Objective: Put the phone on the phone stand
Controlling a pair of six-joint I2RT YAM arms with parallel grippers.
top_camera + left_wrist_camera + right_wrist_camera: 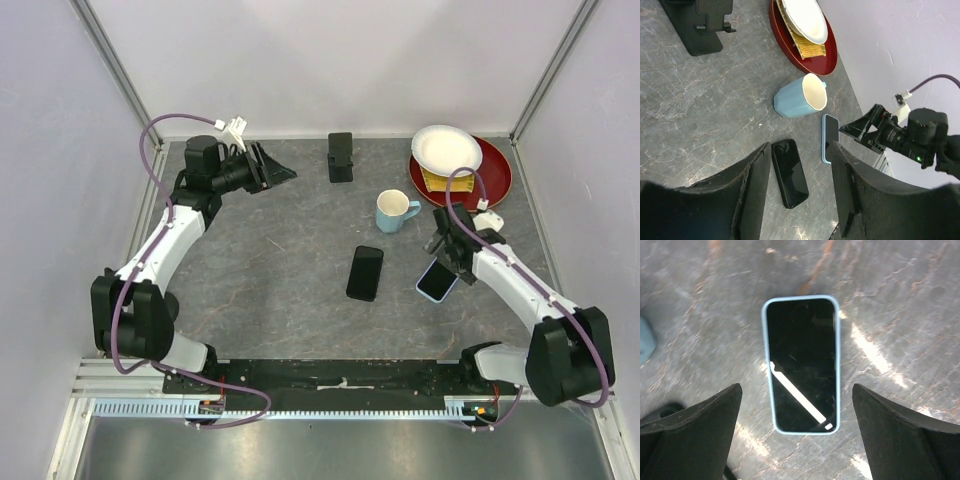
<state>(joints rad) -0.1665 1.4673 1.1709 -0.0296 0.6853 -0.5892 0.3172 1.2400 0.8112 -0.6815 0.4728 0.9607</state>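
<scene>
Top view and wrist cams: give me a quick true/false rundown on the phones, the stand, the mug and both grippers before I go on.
1. The phone stand has no phone on it. True.
2. The right gripper is clamped on the blue-cased phone. False: it hangs open above the phone, which lies flat on the table.
3. A black phone lies beside the blue-cased one. True.
4. The blue mug sits on the red plate. False: it stands upright on the table, beside the plate.
5. The left gripper holds the black phone. False: it is open and empty, at the far left.
</scene>
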